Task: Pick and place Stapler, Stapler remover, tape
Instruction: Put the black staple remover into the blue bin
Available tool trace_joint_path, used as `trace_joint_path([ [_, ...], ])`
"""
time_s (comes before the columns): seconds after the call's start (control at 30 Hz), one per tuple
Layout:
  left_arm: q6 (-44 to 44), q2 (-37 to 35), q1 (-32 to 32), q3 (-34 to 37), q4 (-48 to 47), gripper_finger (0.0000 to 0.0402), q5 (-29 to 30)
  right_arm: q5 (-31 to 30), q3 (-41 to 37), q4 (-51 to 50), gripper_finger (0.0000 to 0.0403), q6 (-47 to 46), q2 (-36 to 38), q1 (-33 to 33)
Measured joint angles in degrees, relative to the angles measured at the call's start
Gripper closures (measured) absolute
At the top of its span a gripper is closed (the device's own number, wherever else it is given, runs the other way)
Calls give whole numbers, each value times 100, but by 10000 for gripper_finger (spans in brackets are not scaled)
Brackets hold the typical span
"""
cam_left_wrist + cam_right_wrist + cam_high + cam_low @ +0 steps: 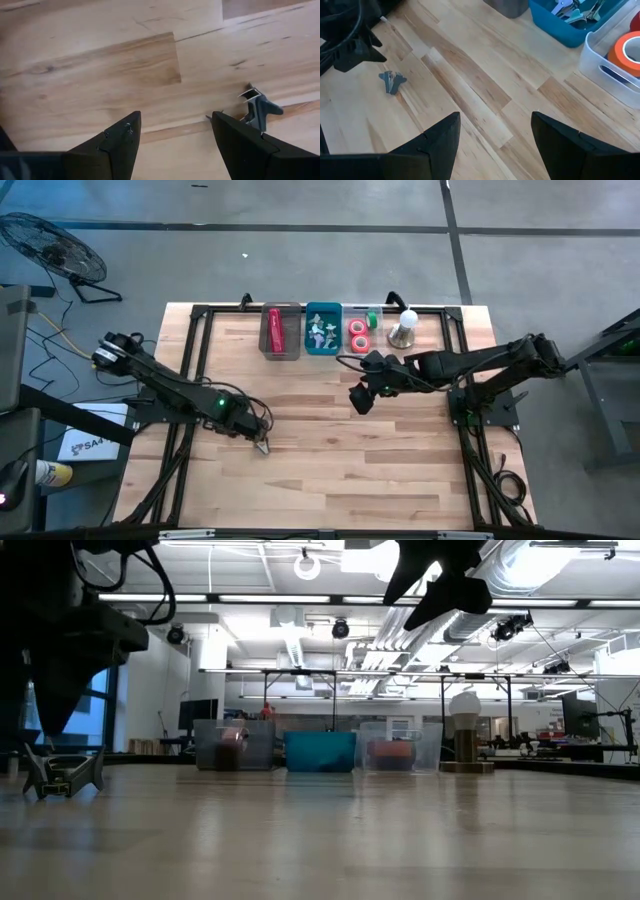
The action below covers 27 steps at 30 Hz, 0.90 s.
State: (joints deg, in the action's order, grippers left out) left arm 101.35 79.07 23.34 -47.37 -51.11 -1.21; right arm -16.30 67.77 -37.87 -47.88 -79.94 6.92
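On the wooden counter (pixel 330 470), the left claw (pixel 262 446) hangs released just beside a staple remover (pixel 257 107). The right claw (pixel 360 402) hovers released near the bins holding the stapler (pixel 276 329) and tape (pixel 359 335).

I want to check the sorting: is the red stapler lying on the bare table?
No, the red stapler lies inside the grey bin at the far edge of the table, beside the teal bin.

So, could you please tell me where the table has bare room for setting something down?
Apart from the staple remover by the left claw, the near half of the table is bare, as is the strip between the arms. The far edge is crowded: stapler bin, blue bin, tape bin.
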Motion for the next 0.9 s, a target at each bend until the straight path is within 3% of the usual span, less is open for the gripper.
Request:
trace_joint_path([
  [0.3,1169,-4,521,0,40,163,161,-52,0,-22,166,-70,0,-2],
  [0.57,2060,82,795,-2,584,163,818,-143,0,3,166,-11,-2,-2],
  [0.9,2235,662,784,-7,1272,163,660,-63,0,50,166,185,-2,-2],
])
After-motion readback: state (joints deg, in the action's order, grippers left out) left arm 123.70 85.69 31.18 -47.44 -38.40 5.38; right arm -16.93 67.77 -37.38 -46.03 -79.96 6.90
